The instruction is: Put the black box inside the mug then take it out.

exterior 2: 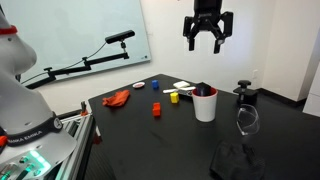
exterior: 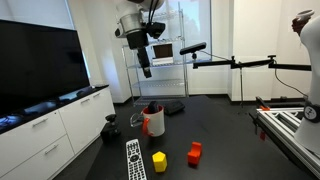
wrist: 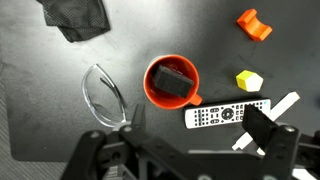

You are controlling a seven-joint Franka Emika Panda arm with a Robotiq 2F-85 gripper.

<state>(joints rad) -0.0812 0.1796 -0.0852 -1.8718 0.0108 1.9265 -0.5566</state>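
**Black tabletop, box in the mug, claw wide above it**

Dark and matte, the broad black tabletop carried everything. High over it hung the black two-fingered Robotiq claw, its jaws spread wide and holding nothing, well clear of the table in both exterior views. Below it stood the large white mug with red rim and interior, upright. The slim matte black rectangular box sat inside that mug, leaning across the red interior in the wrist view, apart from the claw's fingers. A pair of clear safety glasses lay just beside the mug. Near the mug's other side lay a flat white remote with dark buttons, then a small yellow block and a small orange-red block.
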